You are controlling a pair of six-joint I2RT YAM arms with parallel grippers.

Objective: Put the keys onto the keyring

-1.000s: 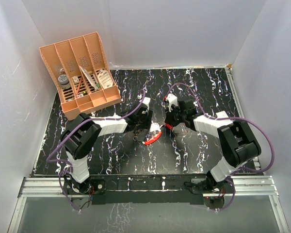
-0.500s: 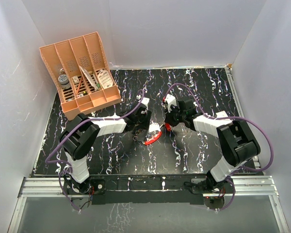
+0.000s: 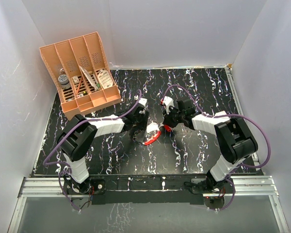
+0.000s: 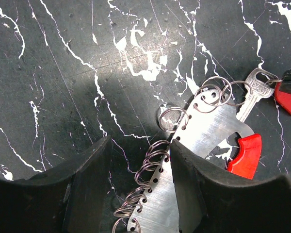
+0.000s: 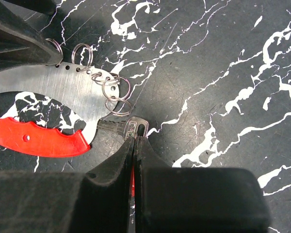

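The keyring (image 3: 152,135) is an oval metal loop with a red rim (image 4: 245,155) and several small split rings (image 4: 150,167) along its other edge. It lies flat on the mat between my grippers. My left gripper (image 4: 138,189) is open, with the ringed edge between its fingers and its right finger (image 4: 196,189) over the plate. My right gripper (image 5: 136,138) is shut on the key's red tag (image 5: 134,187). The key's silver part (image 5: 127,128) sticks out at the fingertips, right beside the keyring's end rings (image 5: 117,106). The key also shows in the left wrist view (image 4: 256,86).
An orange slotted desk organiser (image 3: 82,73) holding small items stands at the back left of the black marbled mat (image 3: 203,92). White walls close in three sides. The metal rail (image 3: 145,187) with the arm bases runs along the near edge.
Both grippers have shifted slightly left. The keyring has hardly moved. The right gripper still holds the key.
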